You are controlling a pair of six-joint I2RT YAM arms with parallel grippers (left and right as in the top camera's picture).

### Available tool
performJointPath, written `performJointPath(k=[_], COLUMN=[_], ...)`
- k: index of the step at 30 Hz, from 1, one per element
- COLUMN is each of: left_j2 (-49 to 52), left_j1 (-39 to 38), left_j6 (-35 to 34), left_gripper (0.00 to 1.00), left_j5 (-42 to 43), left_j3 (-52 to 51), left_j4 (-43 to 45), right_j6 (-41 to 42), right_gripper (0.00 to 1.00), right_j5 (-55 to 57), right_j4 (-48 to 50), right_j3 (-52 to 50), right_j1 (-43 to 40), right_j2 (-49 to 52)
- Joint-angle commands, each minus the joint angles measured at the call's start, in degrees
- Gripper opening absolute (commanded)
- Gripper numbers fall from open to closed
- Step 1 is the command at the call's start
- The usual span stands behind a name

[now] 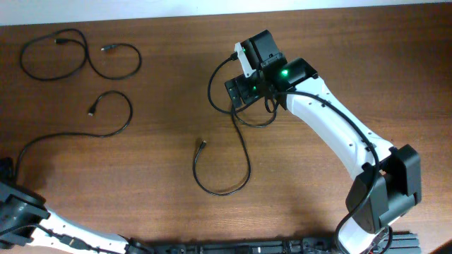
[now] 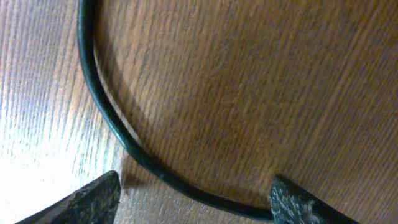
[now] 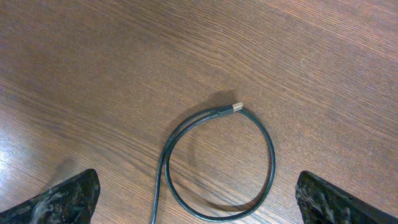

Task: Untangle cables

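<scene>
- While the wooden counter (image 1: pixel 318 42) is seen filling every view, three black cables (image 1: pixel 249 168) are found lying flat on it, separated from one another.
- The right arm (image 1: pixel 332 120) is stretched from 5 o'clock up toward 12 o'clock; its right gripper (image 3: pixel 202 199) is held above the counter, fingers (image 3: pixel 68 196) spread wide, with nothing pinched.
- The left arm (image 1: pixel 28 215) is seen at 8 o'clock; the left gripper (image 2: pixel 193 208) is set low over the counter, fingers spread, and the left cable (image 2: pixel 124 140) is curved between their tips. Whether a tip is touched by it cannot be told.
- The centre cable (image 1: pixel 220 194) is looped toward 6 o'clock near the counter's middle and is run up beneath the right wrist, where its end is curled into a ring (image 3: pixel 272 155) below the spread fingers.
- From the left gripper, the left cable is swept toward 3 o'clock and bent back to a plug end.
- The far cable (image 1: pixel 85 53) is laid in loose loops at 10 o'clock, well apart from both grippers.
- A small metal plug (image 3: pixel 235 107) is seen at the ring's 12 o'clock.
</scene>
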Motion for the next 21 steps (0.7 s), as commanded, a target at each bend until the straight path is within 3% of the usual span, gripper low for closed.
performJointPath(k=[1,3,6,7,8,10,21], left_j2=[1.14,1.73,4.02,4.39,4.85,4.83,4.15], left_j1=[0.46,0.46,0.46,0.46,0.39,0.07,-3.52], left_j6=[1.44,2.34,6.49,6.51,6.99,8.0,14.82], left_gripper=[0.65,0.53,0.45,0.37,0.21,0.03,0.0], left_j5=[0.24,0.5,3.74,4.37,5.18,5.42,15.65], left_j3=[-0.79,-0.79,-0.79,-0.79,-0.79,-0.76,1.16], left_j4=[0.72,0.83,1.79,1.68,1.53,1.55,0.87], right_j6=[-0.11,-0.11,-0.11,-0.11,-0.11,-0.11,-0.13], right_gripper=[0.99,0.99,0.98,0.98,0.98,0.98,0.98], right_j5=[-0.39,-0.83,-0.83,-0.83,-0.83,-0.83,-0.81], right_j4=[0.02,0.02,0.04,0.04,0.04,0.04,0.07], right_j3=[-0.31,-0.31,-0.31,-0.31,-0.31,-0.31,-0.31], right_j1=[0.26,0.26,0.26,0.26,0.26,0.26,0.26], right_j2=[0.52,0.52,0.52,0.52,0.52,0.52,0.52])
